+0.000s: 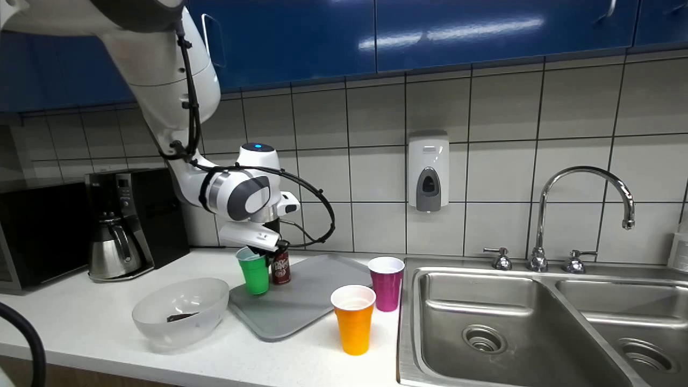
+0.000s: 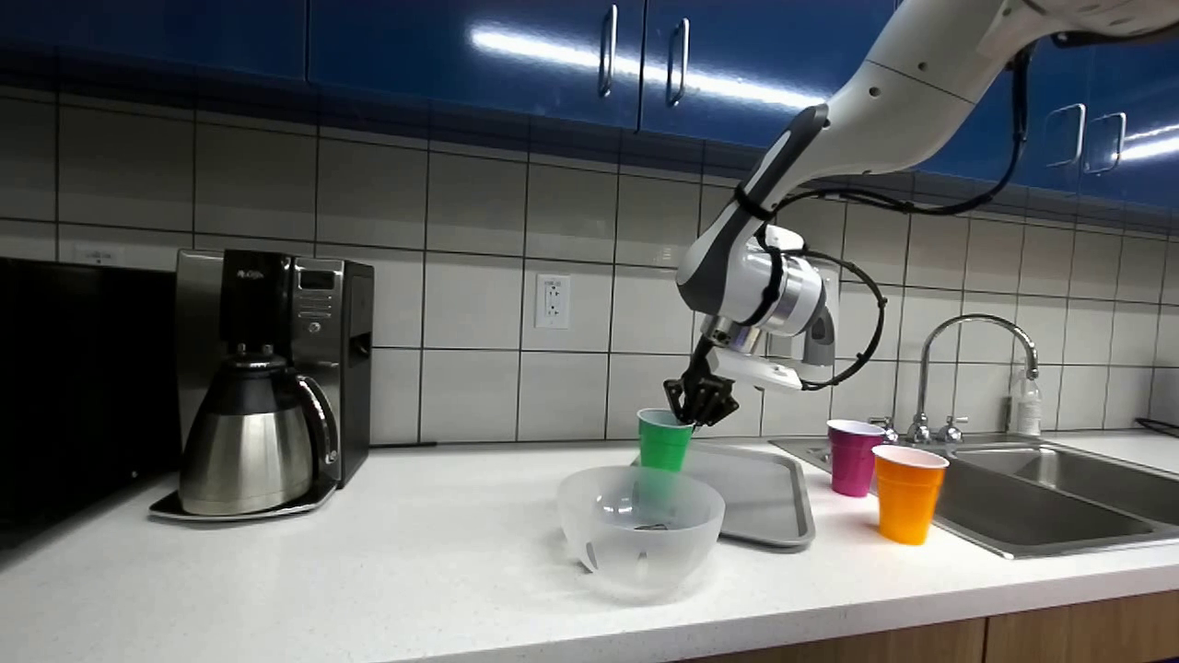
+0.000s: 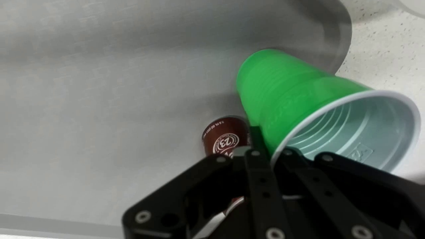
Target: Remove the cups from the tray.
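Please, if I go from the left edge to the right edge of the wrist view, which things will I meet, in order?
Bare part of the grey tray → dark red can → green cup → speckled white countertop. The black gripper overlaps both can and cup, so I leave it out.

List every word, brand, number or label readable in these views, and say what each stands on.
"7.5 FL OZ (221", the rest blurred: dark red can, wrist view.
"23": the can's round emblem, wrist view.
"DR": same can, in an exterior view; what follows is unclear.
Too small or blurred to read: the logo on the coffee maker, the mark on the soap dispenser, the label on the wall outlet, the mark inside the green cup.
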